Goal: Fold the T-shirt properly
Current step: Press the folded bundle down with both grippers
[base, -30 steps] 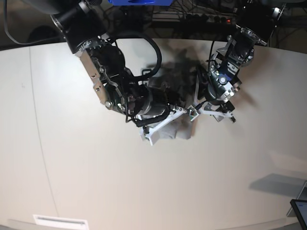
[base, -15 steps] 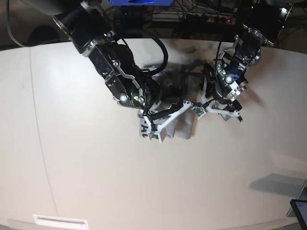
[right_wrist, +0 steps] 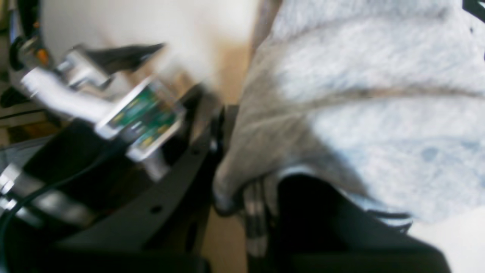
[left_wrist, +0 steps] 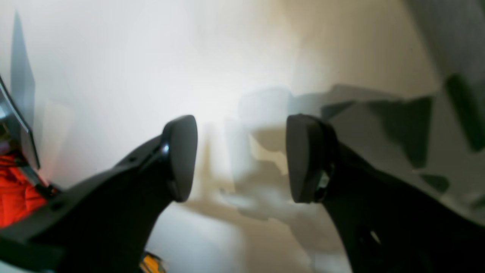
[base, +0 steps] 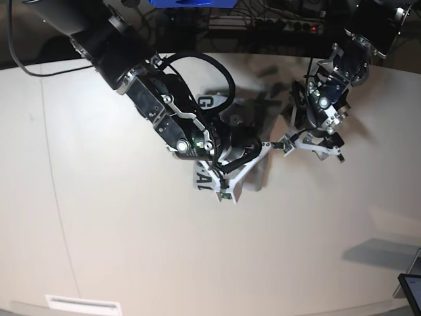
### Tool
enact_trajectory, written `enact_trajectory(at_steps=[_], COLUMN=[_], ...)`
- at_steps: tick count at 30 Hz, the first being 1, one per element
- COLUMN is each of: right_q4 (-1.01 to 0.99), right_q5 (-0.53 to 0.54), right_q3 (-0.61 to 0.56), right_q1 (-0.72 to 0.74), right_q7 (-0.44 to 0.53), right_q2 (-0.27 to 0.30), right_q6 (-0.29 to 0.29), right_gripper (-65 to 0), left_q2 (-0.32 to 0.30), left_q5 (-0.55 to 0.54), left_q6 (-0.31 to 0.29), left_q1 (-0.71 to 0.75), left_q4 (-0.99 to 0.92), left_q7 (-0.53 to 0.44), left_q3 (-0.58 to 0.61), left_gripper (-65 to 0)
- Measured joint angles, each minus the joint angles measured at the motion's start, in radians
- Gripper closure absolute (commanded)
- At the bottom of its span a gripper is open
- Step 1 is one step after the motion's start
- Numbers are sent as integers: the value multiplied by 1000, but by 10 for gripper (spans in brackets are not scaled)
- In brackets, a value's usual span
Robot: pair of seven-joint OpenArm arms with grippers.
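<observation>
The light grey T-shirt (right_wrist: pixel 363 98) fills the right wrist view, a bunched edge of it pinched between the black fingers of my right gripper (right_wrist: pixel 246 193), which is shut on it. In the base view the T-shirt (base: pixel 202 179) lies mid-table, mostly hidden under the right arm, with black letters showing at its lower left edge. My right gripper (base: pixel 242 172) sits on the shirt's right part. My left gripper (base: pixel 314 148) hovers just right of the cloth. In the left wrist view the left gripper (left_wrist: pixel 242 157) is open, with only bare table between its fingers.
The pale table (base: pixel 131 250) runs out to a curved front edge. A dark tablet corner (base: pixel 411 289) shows at bottom right and a white label (base: pixel 82 305) at bottom left. Cables and a power strip (base: pixel 289 26) lie behind the table.
The right arm has mostly turned in place, uncovering more lettering. The left gripper has drifted right, away from the cloth, still open.
</observation>
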Motion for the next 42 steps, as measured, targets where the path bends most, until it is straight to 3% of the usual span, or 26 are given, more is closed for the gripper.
enact_trajectory(at_steps=[2,7,16,21,30,35,42], right_q4=[-41,-103,-126,-220,-226,-226,-226], right_q5=[-5,-158,-159,-156,-156,-259,-254], right_q3=[-48,-113,-123,-216,-217,-239,-317], right_q1=[19,21,64,100,116,119,127], right_q7=[-5,-12,-12,-12,-9,-18,-12], right_q2=[-2,-18,-23,-26,-29,-29,-40], right_q6=[1,3,4,4,4,3,6], right_gripper=[0,0,0,0,0,0,0], left_q2=[1,3,7,7,7,9,28], left_q5=[0,1,2,2,1,4,24], left_q6=[-1,0,0,0,0,0,0], left_q1=[-1,0,-1,-1,-3,-3,-3], left_q4=[-3,-3,-3,-3,-3,-3,-3], left_q7=[6,5,11,11,12,15,31], left_q3=[0,0,0,0,0,1,5], left_gripper=[-364,-364,-364,-364,-364,-364,-364])
